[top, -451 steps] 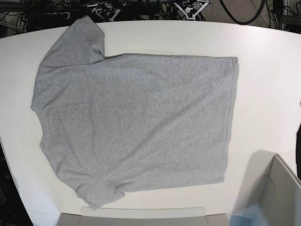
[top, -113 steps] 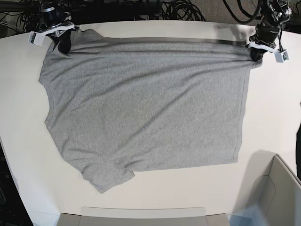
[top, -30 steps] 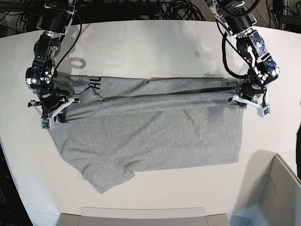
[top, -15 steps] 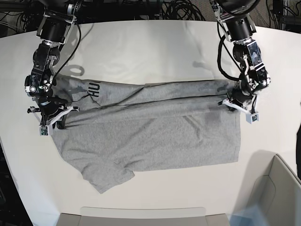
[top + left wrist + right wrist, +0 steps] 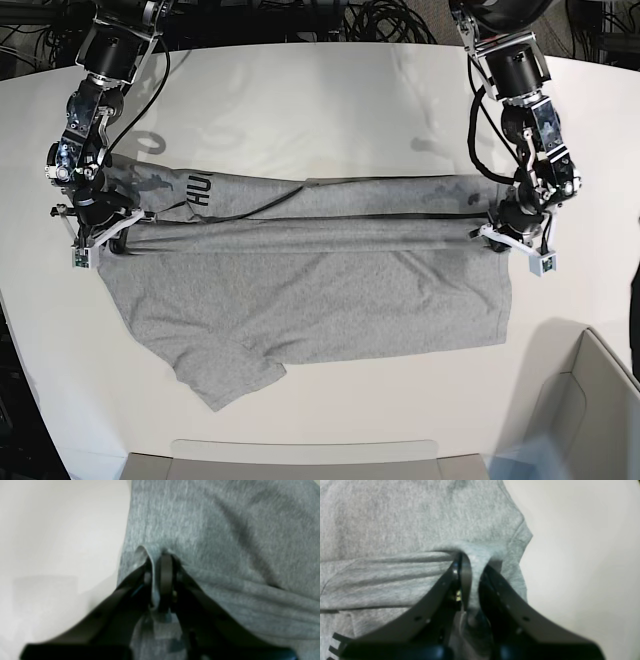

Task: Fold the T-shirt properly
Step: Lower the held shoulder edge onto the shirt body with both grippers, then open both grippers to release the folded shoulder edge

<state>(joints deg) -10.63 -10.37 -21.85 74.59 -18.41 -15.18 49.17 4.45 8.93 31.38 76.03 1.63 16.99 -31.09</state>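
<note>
Across the middle of the white table (image 5: 330,90) lay the T-shirt (image 5: 320,290), its far edge folded over toward the camera so that a long roll of grey cloth ran from one side to the other, with black lettering (image 5: 200,187) showing on the turned-up underside near the sleeve end. That fold line was the long axis on which the coming move seemed to hinge: it lay stretched between the two arms, each claw at one end of it, neither nearer than the other. The right gripper (image 5: 472,567), at the sleeve end on the base view's left, was pinched tight on a ridge of the fabric. The left gripper (image 5: 157,562), at the hem end, had cloth between its jaws with only a narrow gap; whether it gripped firmly or was letting go I could not tell. The unfolded body of the shirt spread from the roll toward the near edge, one sleeve (image 5: 225,375) pointing nearest. A grey bin (image 5: 590,400) stood at the near right corner, well apart.
</note>
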